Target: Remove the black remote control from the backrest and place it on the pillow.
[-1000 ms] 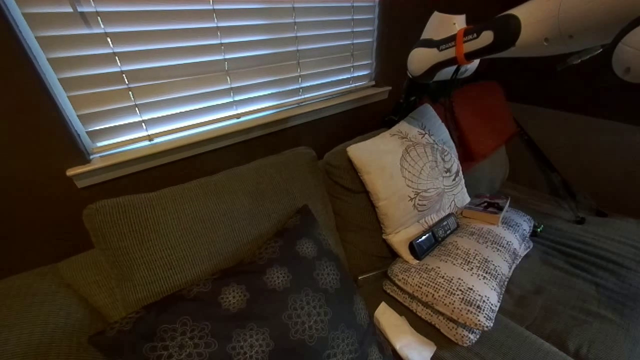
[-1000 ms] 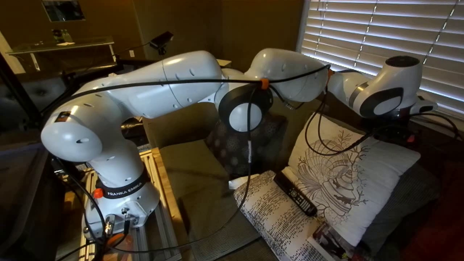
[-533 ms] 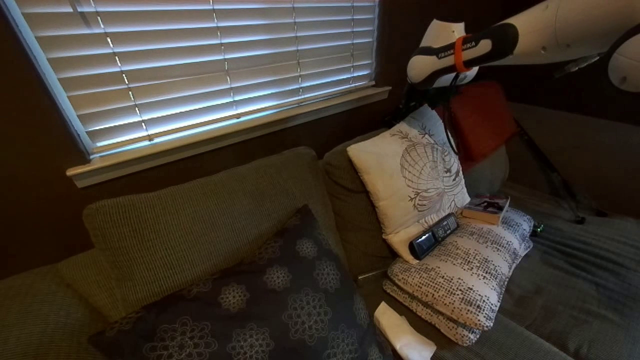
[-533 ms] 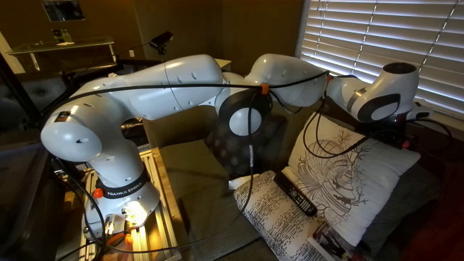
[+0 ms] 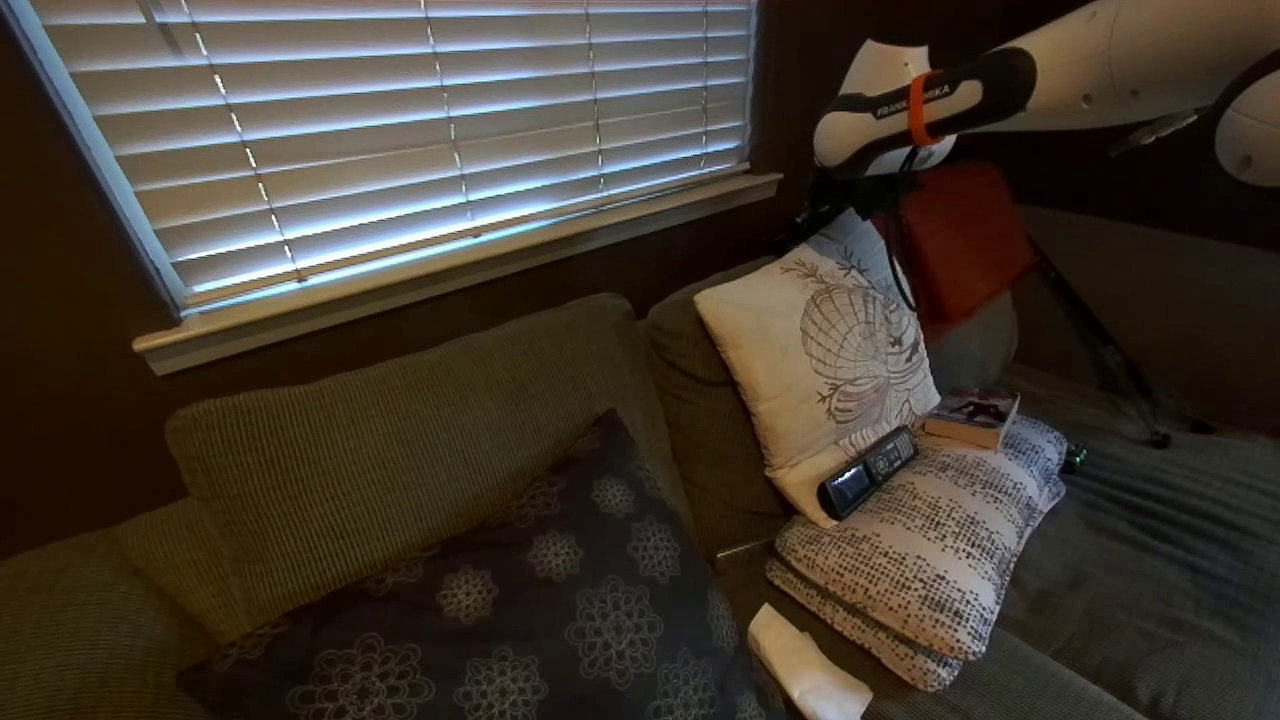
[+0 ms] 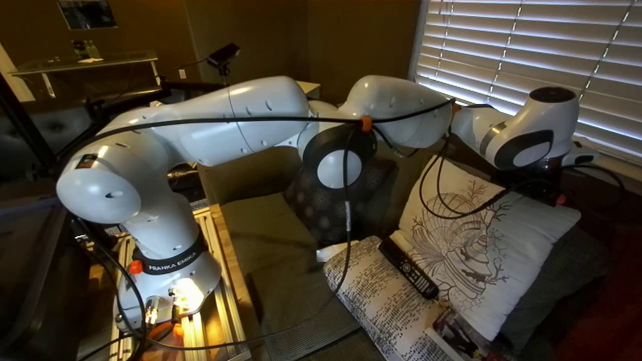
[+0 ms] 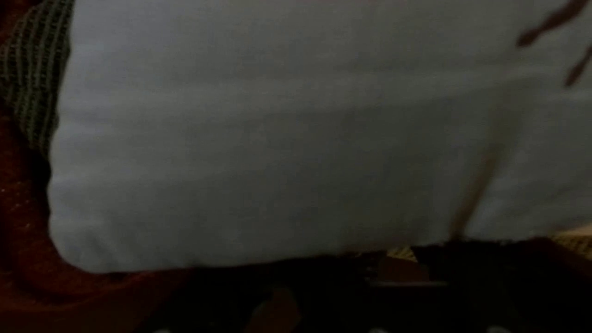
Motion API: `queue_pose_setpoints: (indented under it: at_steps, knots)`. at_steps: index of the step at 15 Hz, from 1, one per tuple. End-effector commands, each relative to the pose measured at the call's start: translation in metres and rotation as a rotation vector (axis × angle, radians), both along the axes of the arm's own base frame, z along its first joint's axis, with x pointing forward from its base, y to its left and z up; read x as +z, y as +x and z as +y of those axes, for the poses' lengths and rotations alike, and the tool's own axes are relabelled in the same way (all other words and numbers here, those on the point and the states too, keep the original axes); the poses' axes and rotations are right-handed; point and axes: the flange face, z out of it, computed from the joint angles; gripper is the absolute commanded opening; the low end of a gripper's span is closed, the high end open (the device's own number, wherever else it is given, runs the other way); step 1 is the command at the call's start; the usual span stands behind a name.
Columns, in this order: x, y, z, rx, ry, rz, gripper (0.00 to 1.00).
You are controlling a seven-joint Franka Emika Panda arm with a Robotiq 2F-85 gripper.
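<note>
The grey-brown backrest (image 5: 700,405) rises behind the white shell-print pillow; a strip of its ribbed fabric shows in the wrist view (image 7: 34,69). The small stubby black remote does not show; it is hidden or out of view. No pale knitted ribbed cushion shows. My gripper is a dark shape at the top edge of the shell-print pillow in both exterior views (image 5: 787,236) (image 6: 539,185), on the window side. In the wrist view the gripper (image 7: 397,259) is very dark along the bottom, beyond the pillow's edge. Its fingers and anything between them cannot be made out.
The shell-print pillow (image 5: 860,330) leans against the backrest. A slim remote (image 5: 868,473) and a book (image 5: 972,416) lie on dotted cushions (image 5: 920,560). A dark flowered cushion (image 5: 560,600), a white cloth (image 5: 808,668), the window sill (image 5: 460,260) and red cloth (image 5: 960,240) are nearby. A cable (image 6: 436,210) hangs from the arm.
The arm has come down slightly, bringing the gripper lower at the pillow's top edge. Over the last half second it has hardly moved. A bright light now shows on the robot's base.
</note>
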Motion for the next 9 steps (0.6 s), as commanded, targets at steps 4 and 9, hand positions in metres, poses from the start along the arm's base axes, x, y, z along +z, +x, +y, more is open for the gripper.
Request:
queue_pose_setpoints:
  at_steps: [4,9]
  knots:
    - [-0.0011,0.0016,0.0015,0.012,-0.001,-0.008,0.69]
    - [-0.0005,0.0012,0.0017,0.018,0.0,0.001,1.0]
